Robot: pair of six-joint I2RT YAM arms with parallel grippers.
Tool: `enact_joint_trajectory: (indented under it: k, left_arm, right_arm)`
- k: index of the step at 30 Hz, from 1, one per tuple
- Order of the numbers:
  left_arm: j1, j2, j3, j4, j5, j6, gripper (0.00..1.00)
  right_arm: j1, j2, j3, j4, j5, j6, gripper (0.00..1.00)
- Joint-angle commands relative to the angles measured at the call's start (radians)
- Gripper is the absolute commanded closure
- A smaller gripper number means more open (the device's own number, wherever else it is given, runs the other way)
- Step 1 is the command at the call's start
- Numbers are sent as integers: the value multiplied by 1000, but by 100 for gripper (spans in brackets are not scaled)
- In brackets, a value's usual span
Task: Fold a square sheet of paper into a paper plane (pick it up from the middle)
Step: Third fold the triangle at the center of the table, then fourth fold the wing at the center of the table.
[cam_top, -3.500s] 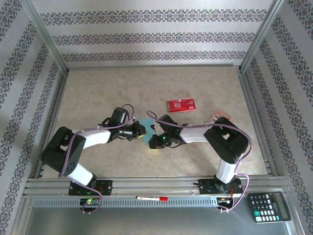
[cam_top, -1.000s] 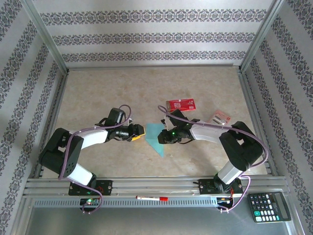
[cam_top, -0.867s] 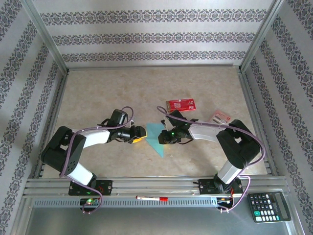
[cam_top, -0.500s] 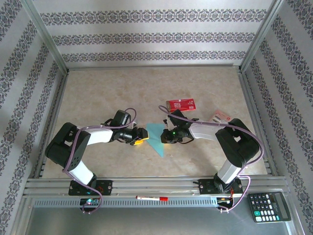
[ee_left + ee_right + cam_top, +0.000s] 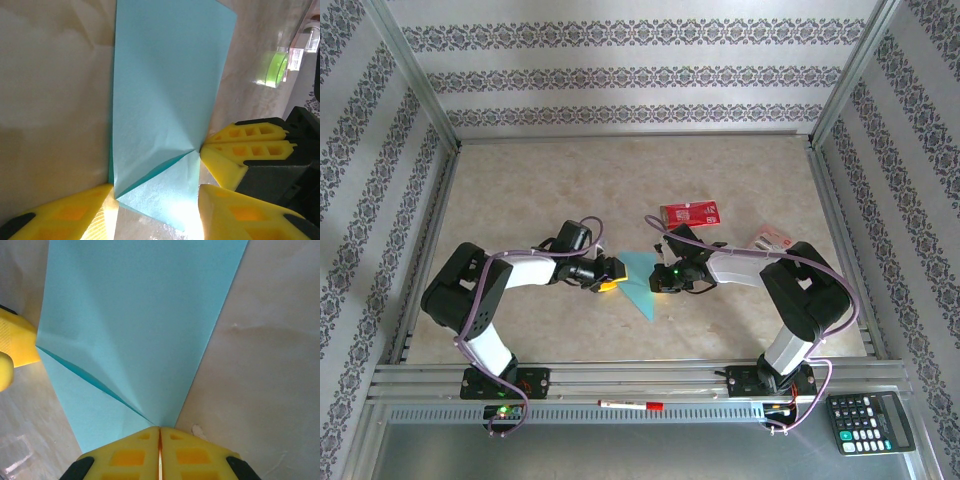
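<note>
Your left pincer (image 5: 156, 200) half open, fingers astride sheet (image 5: 638, 277) corner, gripping nothing. Your right pincer (image 5: 160, 429) shut, tips meeting sheet's opposite edge at crease end; can't tell if paper is nipped. Folded sheet lies in middle of desk (image 5: 520, 180), between both pincers.
</note>
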Motion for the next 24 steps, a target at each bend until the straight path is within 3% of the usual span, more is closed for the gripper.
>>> enact_joint_trajectory:
  k: [1, 9, 15, 20, 24]
  left_arm:
    - [-12, 11, 25, 35, 23, 10, 55]
    - [-12, 4, 16, 47, 24, 69, 62]
    - [-11, 28, 46, -11, -24, 125, 82]
    - [-14, -15, 9, 29, -65, 42, 98]
    - [-28, -47, -28, 53, -84, -66, 100]
  right_arm:
    - [-6, 21, -22, -1, 23, 9, 91]
    - [-7, 29, -17, -2, 22, -2, 92]
    - [-10, 27, 3, -21, 13, -65, 87]
    - [3, -56, 47, -98, 54, -160, 77]
    - [66, -126, 84, -176, 167, -215, 72]
